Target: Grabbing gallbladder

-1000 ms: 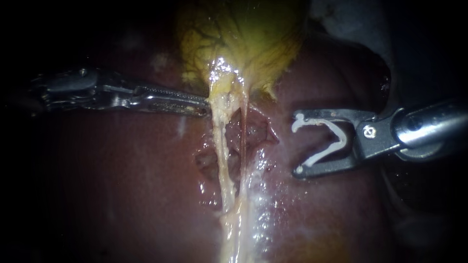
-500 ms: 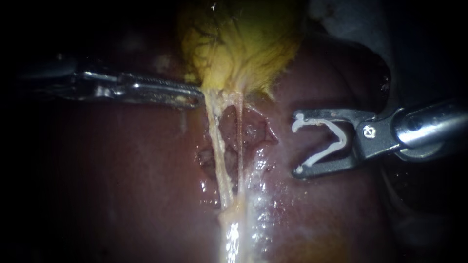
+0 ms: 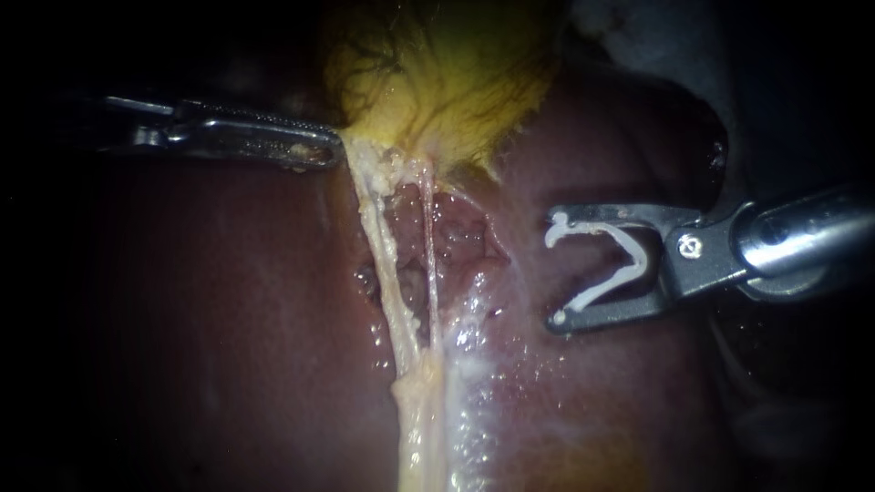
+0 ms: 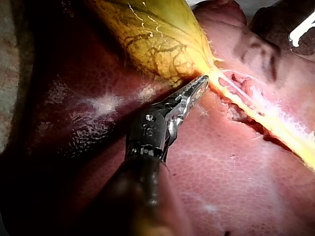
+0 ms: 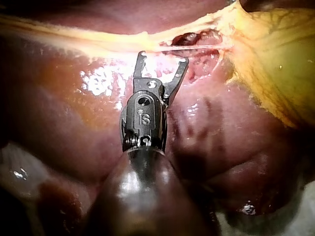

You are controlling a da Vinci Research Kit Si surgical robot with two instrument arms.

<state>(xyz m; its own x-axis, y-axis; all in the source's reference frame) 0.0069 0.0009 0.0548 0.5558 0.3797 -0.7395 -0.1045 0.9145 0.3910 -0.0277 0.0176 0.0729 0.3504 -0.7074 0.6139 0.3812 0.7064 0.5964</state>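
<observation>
Nearest the endoscope, from 6 o'clock, the wet, glistening liver [image 3: 228,346] carries two thin tubes [image 3: 387,255] that run taut toward 12. Further in, at 3 o'clock, the right instrument [image 3: 554,271] hangs over the liver, well apart from the tubes. Its jaws stand wide, yet both touch the white clip [image 3: 641,261] cradled between them. At 10 o'clock the left instrument [image 3: 339,150] has its jaws closed together. They appear to pinch the pale fringe where the gallbladder [image 3: 447,82] narrows into the tubes, and the left wrist view shows the tip pressed into that same edge. Farthest, at 12 o'clock, lies the gallbladder itself, yellow, veined and slack against the liver. It looks soft, light and slick with fluid, a thin-walled sac likely to tear or leak under a hard bite. The neck fringe seems the safest hold, being firm enough to draw on and clear of the thin body wall. Pulling there loads the fine tubes, though, so gentle traction is wise.
</observation>
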